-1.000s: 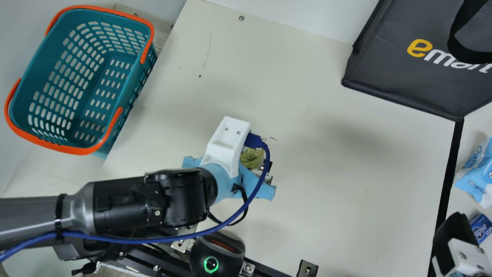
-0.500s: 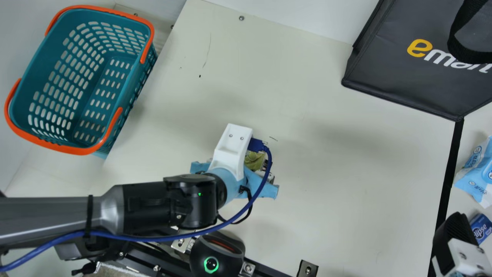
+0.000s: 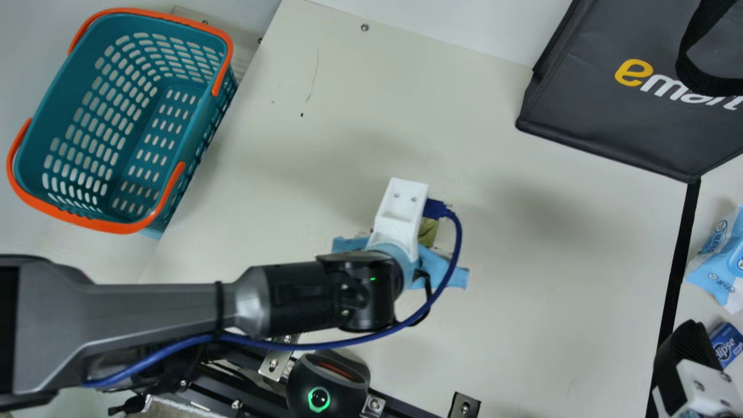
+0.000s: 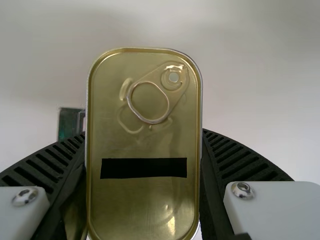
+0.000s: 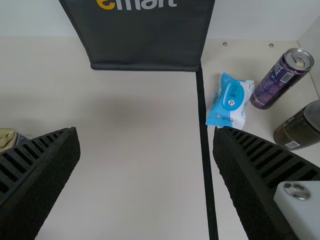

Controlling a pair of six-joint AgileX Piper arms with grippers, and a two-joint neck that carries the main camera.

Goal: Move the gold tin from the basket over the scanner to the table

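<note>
With left fingers (image 4: 245,160), clasping tin (image 4: 145,200); with right fingers (image 5: 40,175), spread apart, holding nothing. In main view, tin above table (image 3: 551,261), at one o'clock from scanner (image 3: 299,395), four from basket (image 3: 64,87). Could slip if squeezed off-centre; could topple if let go tilted or high. Looks gold, oblong, with ring-pull (image 4: 150,121), black strip (image 4: 144,168).

One each: gold tin (image 4: 144,144), basket (image 3: 93,222), scanner (image 3: 343,396), bag (image 3: 609,116), wipes pack (image 5: 231,102), can (image 5: 280,80), jar (image 5: 301,126), blue box (image 3: 725,344)
</note>
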